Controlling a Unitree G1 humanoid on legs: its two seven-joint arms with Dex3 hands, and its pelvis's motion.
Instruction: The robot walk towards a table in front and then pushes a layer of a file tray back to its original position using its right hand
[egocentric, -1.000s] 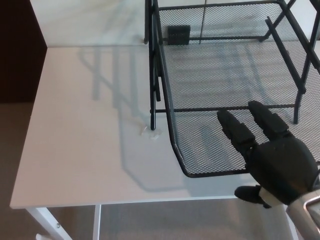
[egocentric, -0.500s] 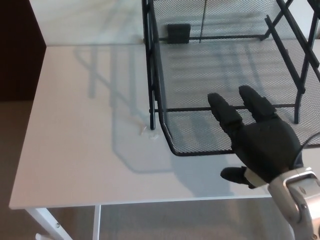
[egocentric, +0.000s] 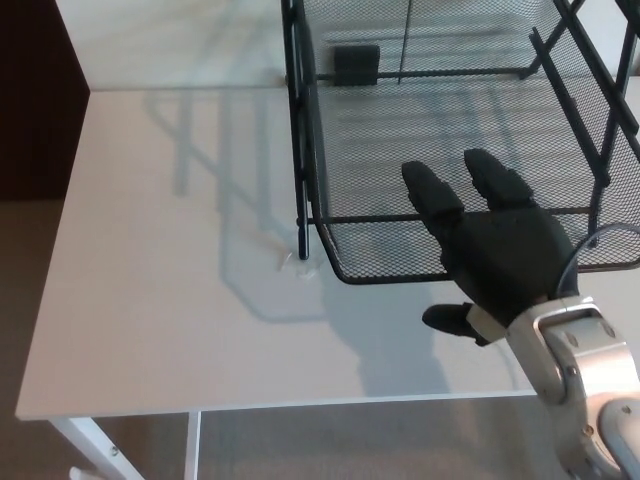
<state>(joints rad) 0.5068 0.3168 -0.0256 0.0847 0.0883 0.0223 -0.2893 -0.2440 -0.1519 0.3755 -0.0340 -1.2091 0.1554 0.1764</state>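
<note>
A black wire-mesh file tray (egocentric: 400, 130) stands on the white table (egocentric: 160, 290) at the right. Its bottom layer (egocentric: 370, 255) sticks out a little past the frame's front legs, toward me. My right hand (egocentric: 490, 250) is flat against the front rim of that layer, palm forward. Its two fingers (egocentric: 432, 195) are spread and point up over the rim into the mesh, with the thumb below. It holds nothing. My left hand does not show.
The table's front edge (egocentric: 270, 408) runs just below my hand, with grey floor beyond it. A dark brown panel (egocentric: 35, 100) stands past the table's left side. A small black block (egocentric: 355, 62) lies behind the tray.
My right hand has moved forward and up, and the bottom layer has slid back into the frame with it. It sticks out far less than a second ago.
</note>
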